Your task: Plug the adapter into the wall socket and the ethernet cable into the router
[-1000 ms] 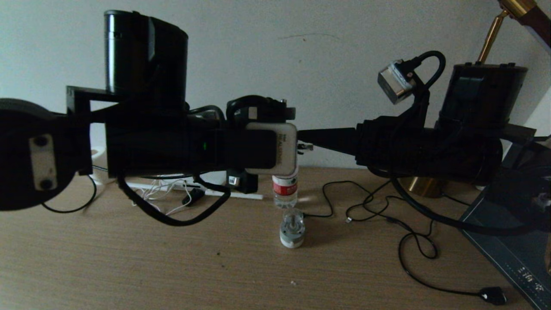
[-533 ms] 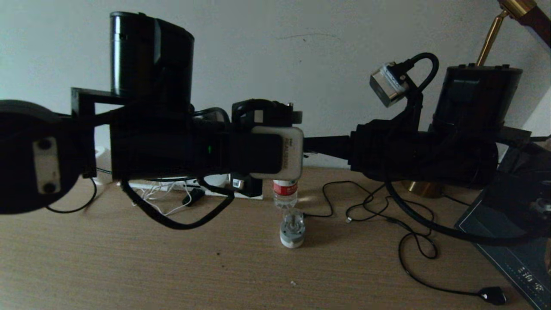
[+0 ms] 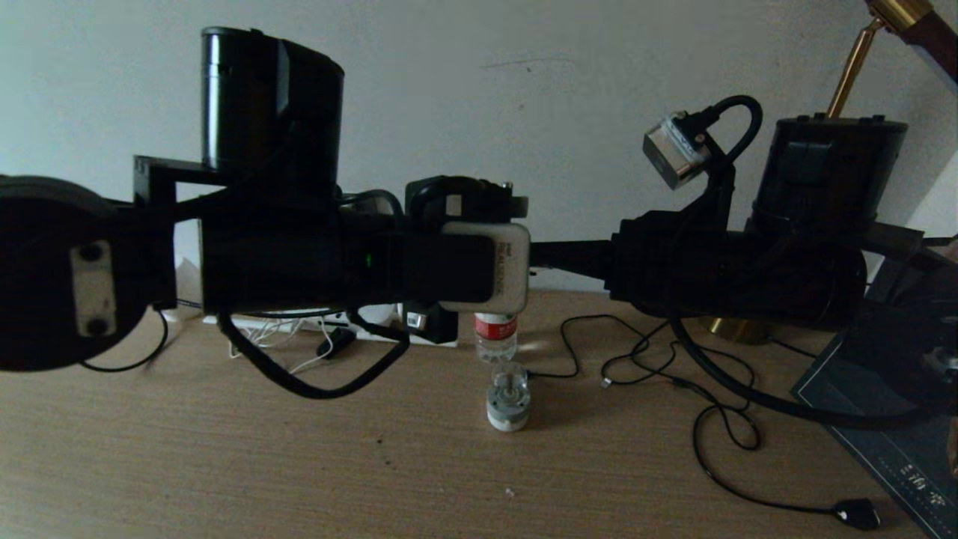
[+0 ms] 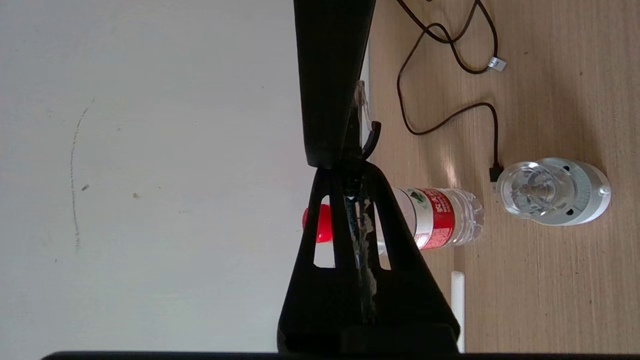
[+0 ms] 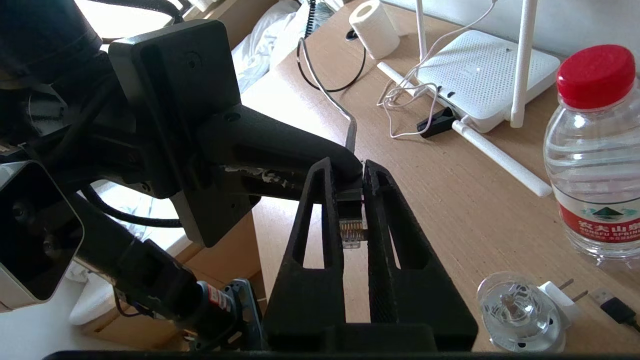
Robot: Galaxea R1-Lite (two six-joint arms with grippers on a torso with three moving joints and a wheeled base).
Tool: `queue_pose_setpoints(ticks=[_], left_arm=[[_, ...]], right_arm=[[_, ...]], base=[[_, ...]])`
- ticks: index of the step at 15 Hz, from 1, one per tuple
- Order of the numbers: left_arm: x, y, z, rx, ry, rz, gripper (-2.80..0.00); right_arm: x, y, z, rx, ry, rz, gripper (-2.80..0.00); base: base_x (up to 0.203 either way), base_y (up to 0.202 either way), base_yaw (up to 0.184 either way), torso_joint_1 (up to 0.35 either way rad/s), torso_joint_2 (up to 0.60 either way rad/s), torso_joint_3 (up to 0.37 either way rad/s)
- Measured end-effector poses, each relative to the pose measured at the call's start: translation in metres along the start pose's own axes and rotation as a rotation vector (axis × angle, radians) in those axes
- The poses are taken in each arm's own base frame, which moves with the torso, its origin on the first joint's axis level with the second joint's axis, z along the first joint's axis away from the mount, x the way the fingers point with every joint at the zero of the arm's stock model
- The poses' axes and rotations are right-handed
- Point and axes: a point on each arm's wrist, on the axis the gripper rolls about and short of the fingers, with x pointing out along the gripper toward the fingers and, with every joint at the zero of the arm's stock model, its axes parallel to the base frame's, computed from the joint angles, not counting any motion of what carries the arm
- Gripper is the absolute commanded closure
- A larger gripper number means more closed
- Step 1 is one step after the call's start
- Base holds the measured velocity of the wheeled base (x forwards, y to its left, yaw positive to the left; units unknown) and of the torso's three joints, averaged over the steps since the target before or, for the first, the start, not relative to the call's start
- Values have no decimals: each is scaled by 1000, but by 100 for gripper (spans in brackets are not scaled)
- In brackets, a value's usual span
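The ethernet cable's clear-tipped plug [image 5: 350, 230] hangs in the air above the desk, gold contacts showing. My right gripper [image 5: 348, 170] is shut on that plug from both sides. My left gripper [image 4: 351, 169] is shut on the black boot just behind the plug, and the two grippers meet tip to tip [image 3: 531, 258]. The ethernet cable [image 5: 320, 85] trails from there past the left of the white router [image 5: 480, 75], which lies flat by the wall with slim antennas [image 5: 522, 60]. The adapter and the wall socket are hidden behind my left arm or out of view.
A water bottle [image 3: 495, 337] and a clear-domed plug-in light [image 3: 509, 397] stand below the grippers. A thin black lamp cord [image 3: 718, 427] with a black plug [image 3: 857, 514] loops at the right, near a brass lamp base [image 3: 737, 326]. A black clip [image 5: 437, 122] lies by the router.
My right gripper has closed on the plug, which showed free between the arms a second ago. Both arms have shifted a little; the right one came leftward.
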Motion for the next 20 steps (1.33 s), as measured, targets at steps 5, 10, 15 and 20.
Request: queue_pose_setpoints(ticks=[5, 10, 15, 20], left_arm=[[0, 0, 0, 1, 0, -1, 0], [0, -1, 0, 2, -3, -2, 0], [-1, 0, 0, 2, 0, -1, 0], [-2, 0, -2, -1, 7, 0, 0]], right_arm=[[1, 2, -1, -1, 3, 6, 0], [2, 3, -1, -1, 2, 9, -280], [2, 2, -3, 6, 8, 5, -280], [1, 2, -6, 10, 14, 1, -280]], base=[[0, 0, 0, 0, 0, 0], [0, 0, 0, 0, 0, 0], [0, 0, 0, 0, 0, 0], [0, 0, 0, 0, 0, 0]])
